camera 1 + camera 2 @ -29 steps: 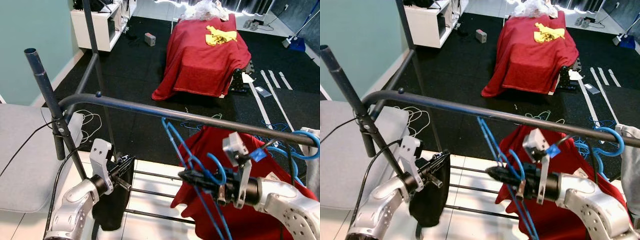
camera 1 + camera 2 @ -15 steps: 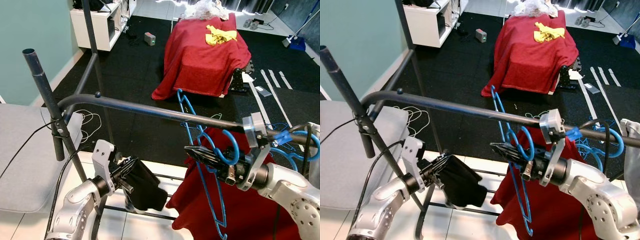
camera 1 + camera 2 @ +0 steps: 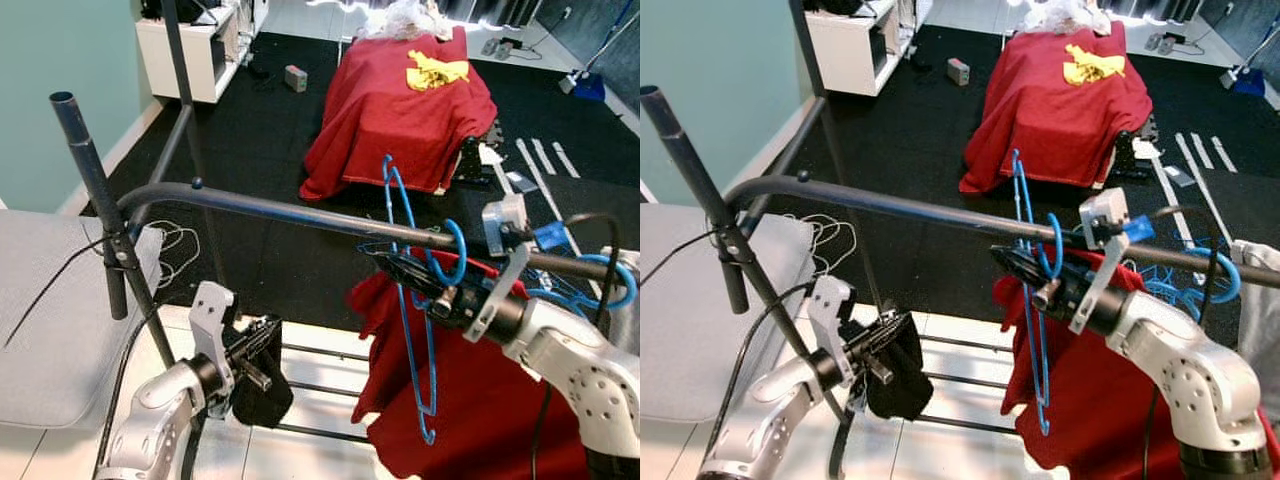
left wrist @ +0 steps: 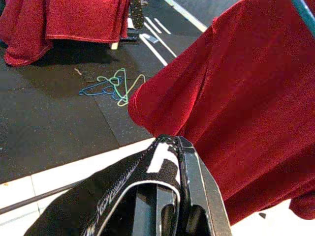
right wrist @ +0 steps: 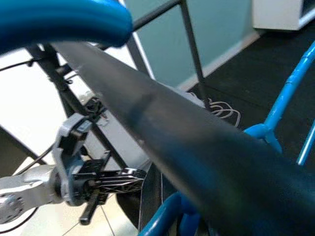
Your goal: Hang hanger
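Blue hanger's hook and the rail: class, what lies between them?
Nothing. In the right wrist view the blue hanger's hook curves over the rail, held there by the right hand; the gap is bare.

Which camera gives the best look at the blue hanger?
The left eye view: the whole blue hanger shows, hook at the rail, held by the right pincer. The right eye view shows much the same; the right wrist view catches blurred blue pieces.

The hanger [image 3: 412, 300] looks like glossy blue plastic; the rail [image 3: 290, 212] is dark, smooth, faintly shiny metal; the red cloth [image 3: 470, 390] is soft and matt; the floor mat [image 3: 270, 130] is black, rough.
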You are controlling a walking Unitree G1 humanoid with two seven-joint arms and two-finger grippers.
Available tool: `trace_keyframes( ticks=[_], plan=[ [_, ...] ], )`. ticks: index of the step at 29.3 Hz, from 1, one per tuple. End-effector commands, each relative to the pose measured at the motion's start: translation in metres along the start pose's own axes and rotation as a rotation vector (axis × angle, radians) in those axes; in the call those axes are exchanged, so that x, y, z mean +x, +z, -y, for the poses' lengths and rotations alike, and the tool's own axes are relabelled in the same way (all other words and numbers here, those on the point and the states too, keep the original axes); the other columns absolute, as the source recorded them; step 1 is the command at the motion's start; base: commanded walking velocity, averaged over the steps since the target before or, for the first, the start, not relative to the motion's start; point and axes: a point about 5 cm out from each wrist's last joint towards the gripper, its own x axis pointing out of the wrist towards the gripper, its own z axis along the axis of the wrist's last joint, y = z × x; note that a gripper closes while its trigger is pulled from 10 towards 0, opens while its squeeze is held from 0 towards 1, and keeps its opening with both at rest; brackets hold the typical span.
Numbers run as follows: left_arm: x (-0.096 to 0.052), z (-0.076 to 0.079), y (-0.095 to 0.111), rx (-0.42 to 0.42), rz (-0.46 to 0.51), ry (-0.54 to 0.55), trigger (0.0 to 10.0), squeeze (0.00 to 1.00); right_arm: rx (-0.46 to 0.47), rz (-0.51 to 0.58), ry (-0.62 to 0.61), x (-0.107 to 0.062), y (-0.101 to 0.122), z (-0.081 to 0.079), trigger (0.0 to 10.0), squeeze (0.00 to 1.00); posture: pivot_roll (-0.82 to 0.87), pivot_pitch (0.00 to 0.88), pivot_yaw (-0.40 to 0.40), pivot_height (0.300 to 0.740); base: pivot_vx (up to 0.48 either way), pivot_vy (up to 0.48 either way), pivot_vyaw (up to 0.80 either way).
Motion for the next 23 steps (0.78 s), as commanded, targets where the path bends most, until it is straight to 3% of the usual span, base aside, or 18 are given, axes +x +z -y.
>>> trace_keyframes(
  ticks=[1, 8, 13, 15, 17, 23],
  plan=[
    [-0.001, 0.003, -0.002, 0.003, -0.010, -0.011, 10.0, 0.00, 0.038, -0.028, -0.065, -0.004, -0.006, 0.010, 10.0, 0.00, 0.00, 0.162, -0.080, 0.740, 0.000, 0.000, 0.00],
    [0.000, 0.004, -0.003, 0.006, -0.014, -0.012, 10.0, 0.00, 0.082, -0.099, -0.212, -0.001, -0.012, 0.022, 10.0, 0.00, -0.01, 0.163, -0.080, 0.740, 0.000, 0.000, 0.00],
    [0.000, 0.005, -0.003, 0.006, -0.015, -0.012, 10.0, 0.00, 0.096, -0.120, -0.252, -0.001, -0.014, 0.025, 10.0, 0.00, -0.01, 0.164, -0.081, 0.740, 0.000, 0.000, 0.00],
    [0.000, 0.005, -0.003, 0.007, -0.018, -0.011, 10.0, 0.00, 0.118, -0.140, -0.310, 0.001, -0.016, 0.029, 10.0, 0.00, -0.01, 0.166, -0.081, 0.740, 0.000, 0.000, 0.00],
    [0.000, 0.006, -0.004, 0.008, -0.022, -0.008, 10.0, 0.00, 0.171, -0.172, -0.445, 0.002, -0.020, 0.036, 10.0, 0.00, -0.01, 0.169, -0.080, 0.740, 0.000, 0.000, 0.00],
    [0.000, 0.006, -0.004, 0.010, -0.027, -0.002, 10.0, 0.00, 0.210, -0.214, -0.589, 0.003, -0.026, 0.044, 10.0, 0.00, -0.02, 0.175, -0.083, 0.740, 0.000, 0.000, 0.00]
  ],
)
